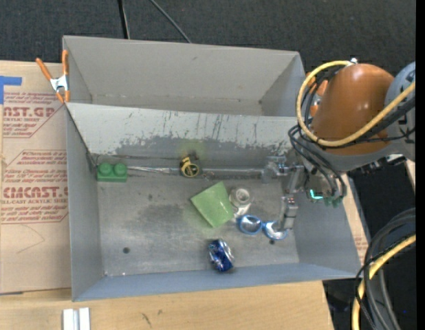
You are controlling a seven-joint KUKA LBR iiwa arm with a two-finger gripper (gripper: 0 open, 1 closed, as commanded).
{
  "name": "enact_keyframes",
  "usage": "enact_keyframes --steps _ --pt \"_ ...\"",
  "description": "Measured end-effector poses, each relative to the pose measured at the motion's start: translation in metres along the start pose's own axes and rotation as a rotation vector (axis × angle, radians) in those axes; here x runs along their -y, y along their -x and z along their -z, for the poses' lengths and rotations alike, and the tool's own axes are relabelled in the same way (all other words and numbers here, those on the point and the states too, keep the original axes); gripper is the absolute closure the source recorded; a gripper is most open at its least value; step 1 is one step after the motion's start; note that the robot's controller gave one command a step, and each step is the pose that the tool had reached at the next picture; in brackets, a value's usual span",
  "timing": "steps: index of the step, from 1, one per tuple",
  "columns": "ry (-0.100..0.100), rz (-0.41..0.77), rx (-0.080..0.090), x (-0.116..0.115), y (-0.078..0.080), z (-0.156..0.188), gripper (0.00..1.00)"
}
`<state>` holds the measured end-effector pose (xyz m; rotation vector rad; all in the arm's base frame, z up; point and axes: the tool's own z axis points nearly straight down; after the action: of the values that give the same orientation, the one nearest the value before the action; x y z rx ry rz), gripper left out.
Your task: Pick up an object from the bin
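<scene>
My gripper (287, 215) hangs low over the right part of the bin floor, pointing down and slightly left. At its lower end lies a small blue and white piece (274, 234); I cannot tell whether it is held. Just left of that sits a shiny blue round thing (249, 224). A small clear cup (240, 198) stands behind it, beside a flat light-green square (212, 205).
A blue and silver drink can lies near the front wall. A small yellow and black thing (190, 166) and a green brick (111, 172) lie along the back wall. The arm with its orange cover and cables hangs over the bin's right rim.
</scene>
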<state>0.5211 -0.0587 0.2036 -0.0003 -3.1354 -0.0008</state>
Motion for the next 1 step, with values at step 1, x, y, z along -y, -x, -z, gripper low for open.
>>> enact_keyframes --steps 1 --pt "0.0 0.005 0.001 -0.0289 0.0074 -0.1245 0.0"
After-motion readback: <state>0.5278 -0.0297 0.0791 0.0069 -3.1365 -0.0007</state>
